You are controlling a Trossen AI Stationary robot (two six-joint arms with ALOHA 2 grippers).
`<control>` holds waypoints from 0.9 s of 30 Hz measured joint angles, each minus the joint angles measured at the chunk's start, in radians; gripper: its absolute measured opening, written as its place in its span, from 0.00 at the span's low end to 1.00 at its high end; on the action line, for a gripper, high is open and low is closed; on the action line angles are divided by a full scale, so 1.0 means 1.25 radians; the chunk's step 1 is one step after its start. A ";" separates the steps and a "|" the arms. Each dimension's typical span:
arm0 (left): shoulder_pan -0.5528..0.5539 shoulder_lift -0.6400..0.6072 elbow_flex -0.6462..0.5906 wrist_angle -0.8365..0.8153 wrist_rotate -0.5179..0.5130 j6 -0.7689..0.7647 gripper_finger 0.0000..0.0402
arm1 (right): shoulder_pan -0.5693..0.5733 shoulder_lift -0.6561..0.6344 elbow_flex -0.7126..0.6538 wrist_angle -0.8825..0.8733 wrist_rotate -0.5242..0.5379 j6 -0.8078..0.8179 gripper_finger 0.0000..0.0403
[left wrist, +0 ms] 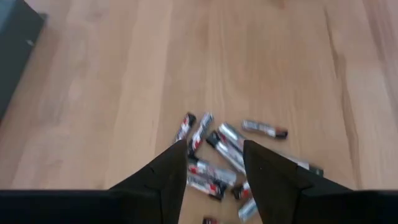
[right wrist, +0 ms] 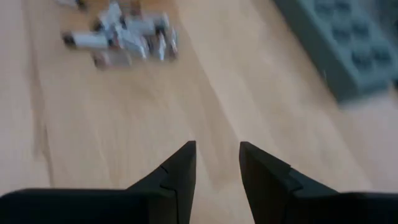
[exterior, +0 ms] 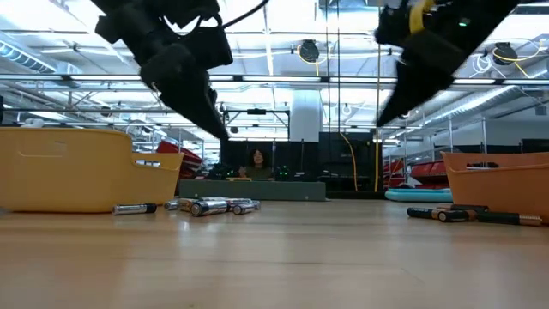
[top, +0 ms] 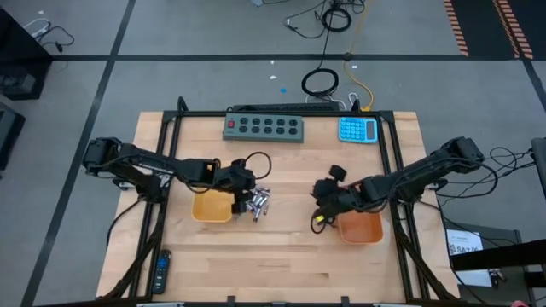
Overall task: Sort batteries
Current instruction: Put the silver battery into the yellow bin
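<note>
A heap of small silver-grey batteries (top: 258, 203) lies on the wooden table just right of the yellow-orange tray (top: 213, 205); they also show in the low view (exterior: 210, 206). A few dark batteries (exterior: 463, 215) lie in front of the orange tray (top: 360, 226) on the right. My left gripper (left wrist: 214, 152) hangs open above the heap's near side, clear of the table (exterior: 219, 129). My right gripper (right wrist: 217, 152) stands open over bare wood left of the orange tray, with the heap (right wrist: 121, 34) farther off. Nothing sits between either pair of fingers.
A grey switch box (top: 264, 126) and a blue calculator (top: 358, 130) lie at the table's far edge. A black remote control (top: 162, 271) lies near the front left corner. Bare wood stretches between the battery heap and the orange tray. A person (exterior: 256, 159) sits beyond the table.
</note>
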State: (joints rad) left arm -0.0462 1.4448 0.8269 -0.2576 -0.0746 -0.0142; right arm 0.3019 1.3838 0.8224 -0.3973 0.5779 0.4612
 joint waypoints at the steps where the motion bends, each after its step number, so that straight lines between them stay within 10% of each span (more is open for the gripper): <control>1: 0.002 0.000 0.000 -0.015 0.007 0.010 0.42 | -0.014 0.000 -0.020 0.059 0.001 -0.041 0.28; 13: -0.008 0.037 0.029 -0.093 0.104 -0.023 0.42 | -0.123 0.000 -0.228 0.584 -0.025 -0.215 0.28; 27: -0.095 0.212 0.186 -0.205 0.106 0.012 0.42 | -0.152 0.000 -0.247 0.610 -0.048 -0.247 0.28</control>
State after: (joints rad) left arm -0.1645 1.7100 1.0597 -0.5138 0.0578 0.0012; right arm 0.1121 1.3842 0.5137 0.3650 0.5179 0.1520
